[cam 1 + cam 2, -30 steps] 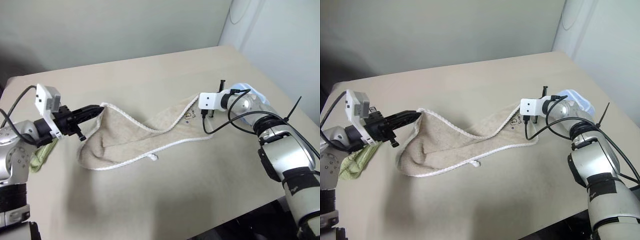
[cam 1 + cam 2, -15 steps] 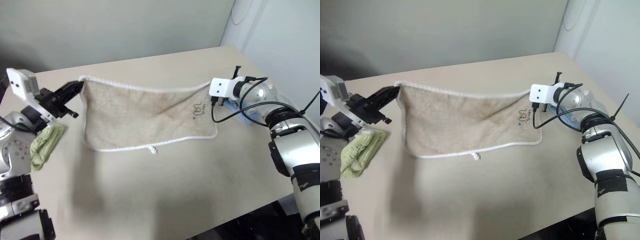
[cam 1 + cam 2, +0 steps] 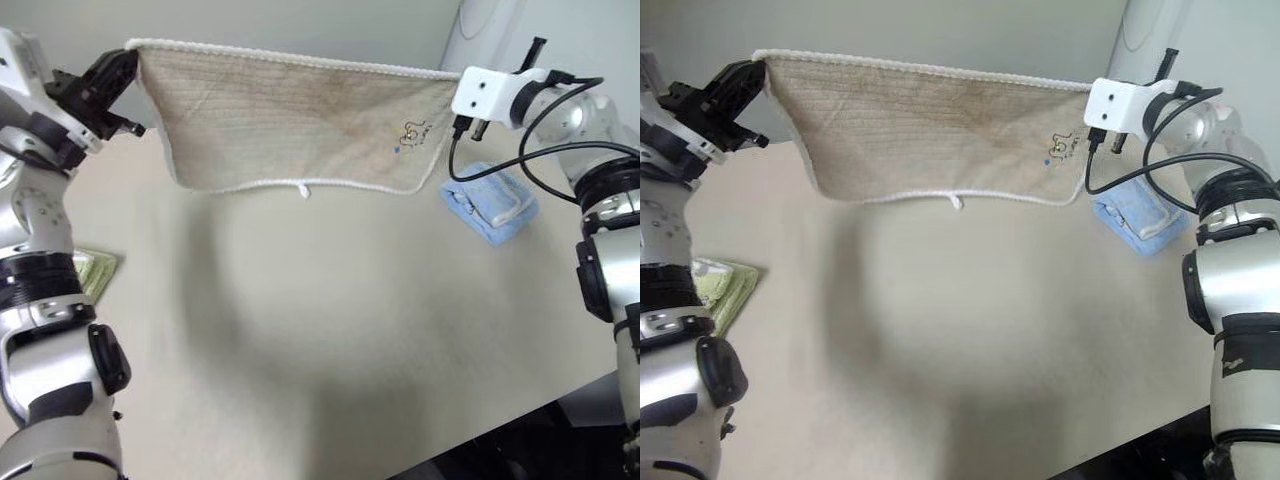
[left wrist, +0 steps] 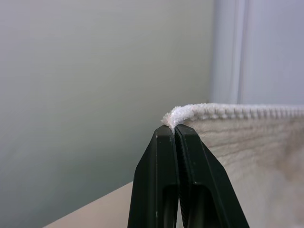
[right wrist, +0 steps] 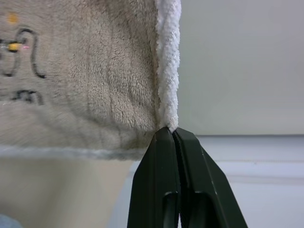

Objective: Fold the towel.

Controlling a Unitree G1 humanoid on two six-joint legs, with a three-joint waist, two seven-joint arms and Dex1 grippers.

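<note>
The towel (image 3: 290, 120) is held up in the air right now, stretched out flat between the two arms with its top corded edge pulled nearly taut and the rest hanging free above the table (image 3: 330, 330), so no part of it is seen touching the surface. It looks unfolded still, since just one layer of white edging can be made out along the bottom, though that's hard to be sure of. A small embroidered mark (image 3: 412, 133) is seen near the 3 o'clock end, and a little hanging loop (image 3: 303, 190) dangles from the bottom edge around 6 o'clock. The top corner at 9 o'clock is pinched tight by the left gripper (image 4: 174, 133), fingers clamped together on the cord. The top corner at 3 o'clock is gripped the same way by the right gripper (image 5: 172, 135), fingers pressed together on the edging. Further out, a folded blue towel (image 3: 488, 205) is lying on the table below the 3 o'clock end, and a folded green towel (image 3: 722, 290) is lying off at 9 o'clock. As far as progress goes, it's judged that the spreading and lifting part is done, but the folding proper is still left: the towel would need to be laid down and folded over.
</note>
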